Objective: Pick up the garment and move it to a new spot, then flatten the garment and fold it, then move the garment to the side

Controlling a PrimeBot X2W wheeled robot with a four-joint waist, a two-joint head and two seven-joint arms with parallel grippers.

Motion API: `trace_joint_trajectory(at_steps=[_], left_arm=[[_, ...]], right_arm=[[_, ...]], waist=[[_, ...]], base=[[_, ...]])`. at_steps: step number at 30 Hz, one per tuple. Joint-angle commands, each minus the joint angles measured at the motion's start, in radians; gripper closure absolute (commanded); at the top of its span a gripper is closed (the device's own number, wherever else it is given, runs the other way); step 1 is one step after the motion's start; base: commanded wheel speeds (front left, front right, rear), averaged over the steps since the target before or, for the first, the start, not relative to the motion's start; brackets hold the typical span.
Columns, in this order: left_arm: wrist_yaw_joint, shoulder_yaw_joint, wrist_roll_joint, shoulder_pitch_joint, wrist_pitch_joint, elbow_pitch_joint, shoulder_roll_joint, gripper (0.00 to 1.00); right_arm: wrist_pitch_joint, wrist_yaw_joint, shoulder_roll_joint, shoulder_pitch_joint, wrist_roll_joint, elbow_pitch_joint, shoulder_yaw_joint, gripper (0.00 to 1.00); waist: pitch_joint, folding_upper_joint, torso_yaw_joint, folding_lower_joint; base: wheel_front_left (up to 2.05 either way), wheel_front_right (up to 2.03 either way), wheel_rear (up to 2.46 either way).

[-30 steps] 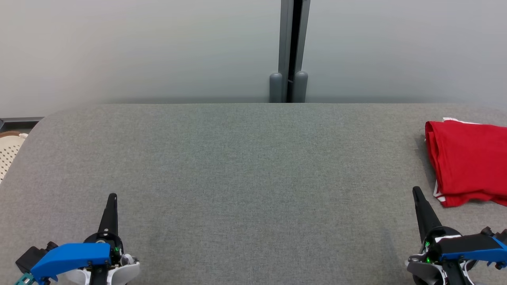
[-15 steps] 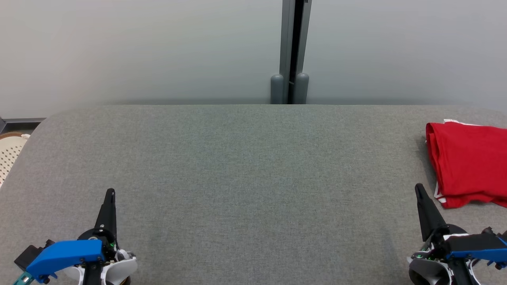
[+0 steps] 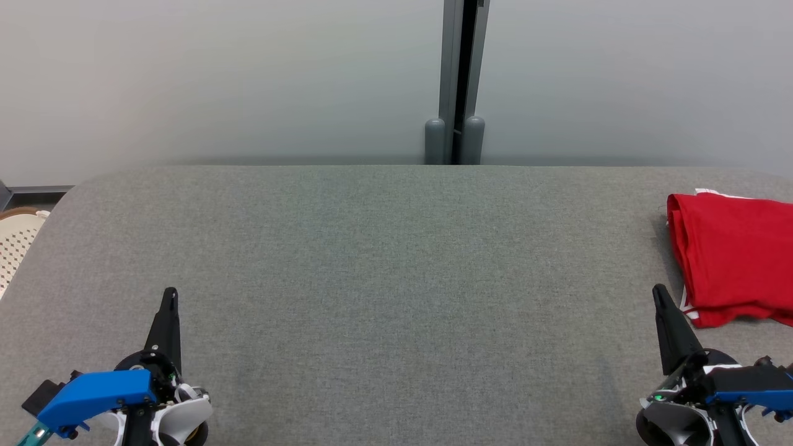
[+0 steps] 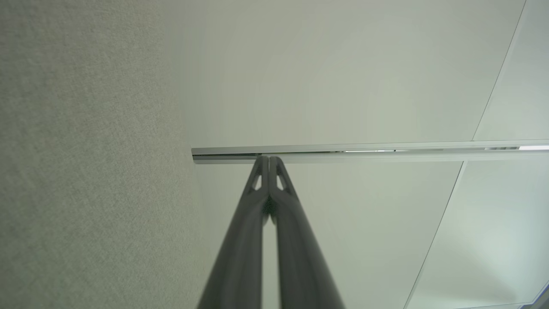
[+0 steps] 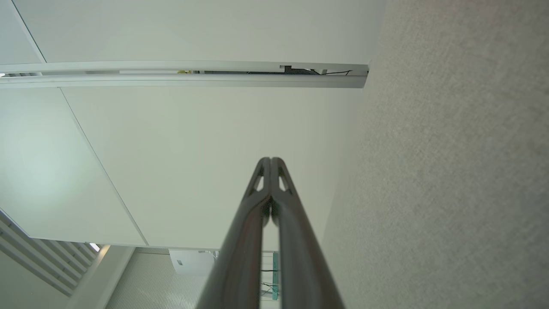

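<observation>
Table (image 3: 396,279): grey cloth top, seen spread wide ahead.
Garment (image 3: 734,254): red, folded, laid flat at the table's far right. Its folded edge is turned toward the middle, and its long axis cannot be told because it is cut off at the right.
Left gripper (image 3: 168,292): held low at near left, fingers pointed away, jaws pressed together, nothing gripped.
Right gripper (image 3: 658,291): held low at near right, tip just beside the garment's near corner, jaws pressed together, nothing gripped.

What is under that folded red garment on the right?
Just the grey table, as far as shows. The red garment lies in folded layers with white trim peeking out at its near corner; anything between or beneath the layers is covered.
</observation>
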Motion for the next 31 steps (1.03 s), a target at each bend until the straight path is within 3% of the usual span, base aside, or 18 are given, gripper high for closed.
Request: trace_joint_trajectory(at_steps=[1, 31], left_arm=[[-0.009, 0.002, -0.002, -0.01, 0.004, -0.003, -0.002, 1.0], [-0.009, 0.002, -0.002, -0.01, 0.004, -0.004, -0.002, 1.0]], right_arm=[[0.006, 0.0, -0.005, -0.014, 0.003, -0.003, -0.003, 1.0], [0.005, 0.0, -0.005, -0.014, 0.002, -0.003, -0.003, 1.0]], waist=[[0.0, 0.0, 0.0, 0.0], [0.0, 0.0, 0.0, 0.0]], base=[[0.0, 0.0, 0.0], [0.0, 0.0, 0.0]])
